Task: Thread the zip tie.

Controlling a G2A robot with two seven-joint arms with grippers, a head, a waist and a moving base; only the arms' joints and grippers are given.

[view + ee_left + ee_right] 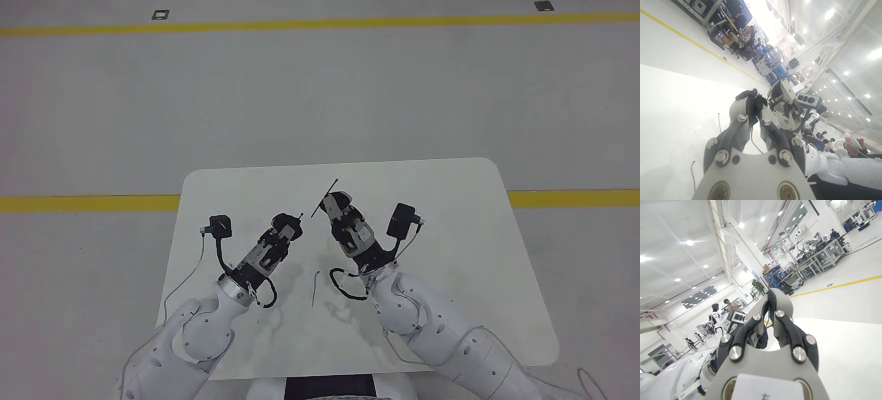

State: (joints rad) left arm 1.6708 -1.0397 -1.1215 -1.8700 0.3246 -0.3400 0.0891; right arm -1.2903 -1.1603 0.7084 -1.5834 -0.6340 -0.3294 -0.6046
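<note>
At the left, the left end effector (755,99) hangs above the white worktop (450,200). Its fingers are pressed together on a small dark lump at their tips, and a thin black strand runs out from between them back toward the wrist. I judge this to be the head end of the zip tie (327,194), though the head itself is too small to make out. On the worktop between the two arms lies a thin dark line (313,286) (a spare tie or a shadow, I cannot tell which). Just to the right is the right end effector (769,295), its tips near the first's but apart. It pinches a black strip flat between its pads, and a short pointed tail sticks out beyond the fingertips, away from the robot. The tie looks very light, thin and springy, and its smooth plastic is likely slick, so a long free end would wobble and bend off the slot. The best hold, I judge, is close behind the tip, leaving only a short stiff stub to aim. The other side should grip the head by its flanks so that the slot is left open.
</note>
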